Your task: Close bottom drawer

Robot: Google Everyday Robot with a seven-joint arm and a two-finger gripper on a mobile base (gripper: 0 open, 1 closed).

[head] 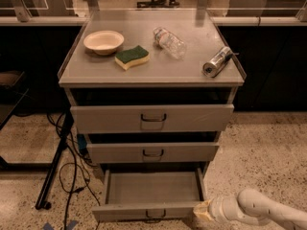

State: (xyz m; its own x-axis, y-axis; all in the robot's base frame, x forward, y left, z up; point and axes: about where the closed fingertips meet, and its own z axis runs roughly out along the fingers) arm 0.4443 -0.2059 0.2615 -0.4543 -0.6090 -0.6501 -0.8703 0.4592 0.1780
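We log the bottom drawer (152, 189), a shallow grey metal tray, standing pulled out, lowest in the cabinet (192, 71). The pale, rounded gripper (203, 211) sits by its near right corner. It is clenched.

smooth white arm (261, 209), fat rounded tube segments, ringed collar at the wrist, pale cream-yellow gripper (202, 211) low at bottom right
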